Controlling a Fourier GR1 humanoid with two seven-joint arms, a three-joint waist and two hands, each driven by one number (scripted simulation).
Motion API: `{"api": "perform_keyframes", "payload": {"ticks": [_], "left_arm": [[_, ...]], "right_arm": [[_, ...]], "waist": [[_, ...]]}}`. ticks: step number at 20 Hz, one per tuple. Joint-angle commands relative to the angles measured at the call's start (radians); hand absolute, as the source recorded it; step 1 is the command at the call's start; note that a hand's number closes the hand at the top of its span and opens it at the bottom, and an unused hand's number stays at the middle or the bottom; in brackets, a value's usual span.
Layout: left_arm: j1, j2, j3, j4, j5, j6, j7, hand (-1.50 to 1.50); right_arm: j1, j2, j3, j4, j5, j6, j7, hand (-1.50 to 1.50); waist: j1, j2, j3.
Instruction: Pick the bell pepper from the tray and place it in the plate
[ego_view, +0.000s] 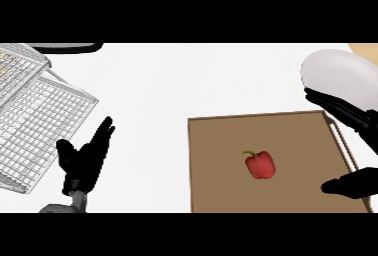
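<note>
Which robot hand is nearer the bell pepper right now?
Right. The right robot hand is over the right edge of the tray, just right of the bell pepper; the left robot hand rests open beyond its left side.

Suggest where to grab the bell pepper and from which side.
Grip the bell pepper across its red body, not the thin stem at its far end. It lies on its side on the tray, so probably come down from above with the right hand, the nearer one, closing on its left and right flanks.
</note>
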Motion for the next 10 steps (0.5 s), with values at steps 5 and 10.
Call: {"api": "perform_keyframes", "payload": {"ticks": [5, 10], "left_arm": [[0.006, -0.029, -0.002, 0.066, -0.004, -0.025, 0.026, 0.0], [0.036, -0.041, -0.016, -0.01, -0.031, -0.013, 0.049, 0.0]], "right_arm": [[0.006, 0.085, 0.097, -0.056, 0.19, -0.008, 0.167, -1.5], [0.038, 0.131, 0.109, -0.032, 0.213, 0.052, 0.15, -1.5]], "waist": [[0.004, 0.009, -0.006], [0.004, 0.008, -0.006]]}}
